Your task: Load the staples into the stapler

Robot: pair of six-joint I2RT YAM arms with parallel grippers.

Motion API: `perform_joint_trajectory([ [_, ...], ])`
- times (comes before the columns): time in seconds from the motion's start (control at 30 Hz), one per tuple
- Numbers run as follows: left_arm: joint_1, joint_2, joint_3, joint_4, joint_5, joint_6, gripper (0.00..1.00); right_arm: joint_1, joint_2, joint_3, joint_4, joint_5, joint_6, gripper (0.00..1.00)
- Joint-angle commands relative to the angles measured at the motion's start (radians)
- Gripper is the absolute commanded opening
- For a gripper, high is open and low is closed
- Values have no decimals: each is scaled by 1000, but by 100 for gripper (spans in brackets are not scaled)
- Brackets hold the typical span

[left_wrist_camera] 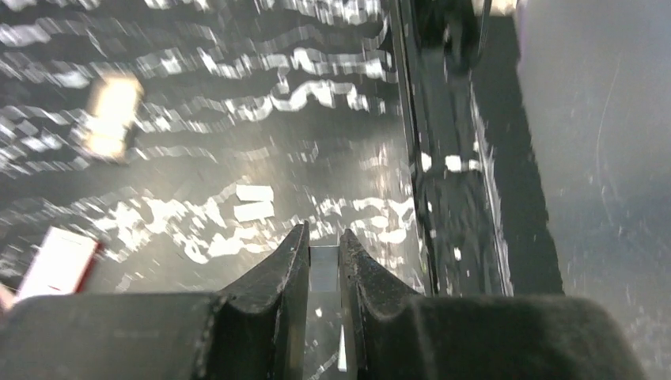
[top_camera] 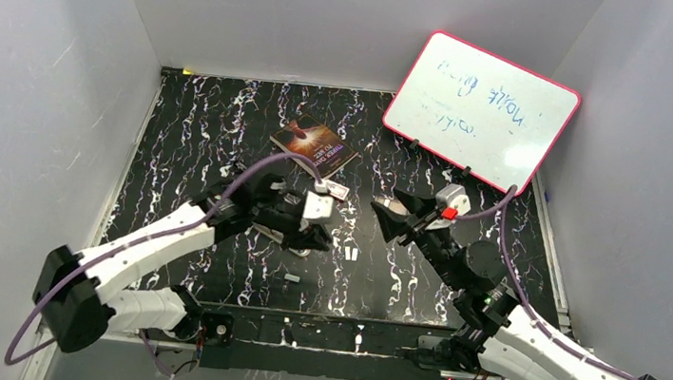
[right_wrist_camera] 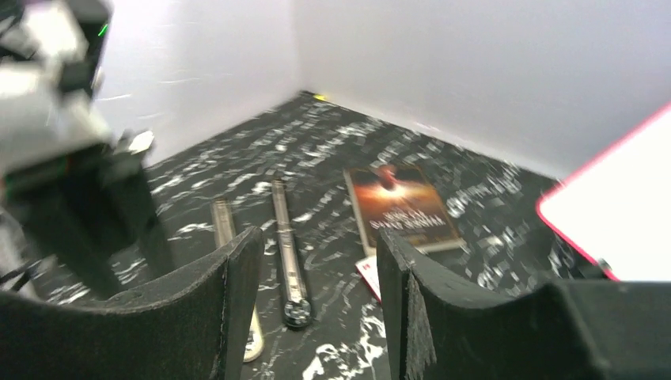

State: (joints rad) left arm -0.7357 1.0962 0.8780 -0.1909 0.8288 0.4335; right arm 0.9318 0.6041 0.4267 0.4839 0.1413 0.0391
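The stapler [top_camera: 278,233] lies opened flat on the black marbled table, and its two long silver arms [right_wrist_camera: 289,253] show side by side in the right wrist view. My left gripper [top_camera: 316,234] is just right of it, shut on a short silver-grey staple strip [left_wrist_camera: 324,267] held between its fingertips [left_wrist_camera: 294,253]. Two more loose staple strips [top_camera: 350,252] lie on the table ahead of it and also show in the left wrist view [left_wrist_camera: 255,202]. The white-and-red staple box [top_camera: 335,190] lies behind them. My right gripper [top_camera: 394,218] is open and empty, hovering right of the strips.
A book [top_camera: 314,144] lies at the back centre. A pink-framed whiteboard [top_camera: 480,111] leans at the back right. A small grey piece [top_camera: 290,278] lies near the front edge. The black front rail [left_wrist_camera: 451,198] runs close on the left gripper's right side.
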Motion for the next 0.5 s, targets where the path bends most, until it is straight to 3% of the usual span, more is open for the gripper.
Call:
perform_joint_trajectory([
  [0.0, -82, 89, 14, -267, -185, 198, 0, 1, 20, 49, -75, 335, 129, 62],
  [0.13, -146, 188, 34, -338, -332, 241, 0, 2, 32, 38, -86, 357, 185, 62],
  [0.47, -164, 363, 103, -360, -402, 264, 0, 2, 34, 35, -122, 364, 207, 62],
])
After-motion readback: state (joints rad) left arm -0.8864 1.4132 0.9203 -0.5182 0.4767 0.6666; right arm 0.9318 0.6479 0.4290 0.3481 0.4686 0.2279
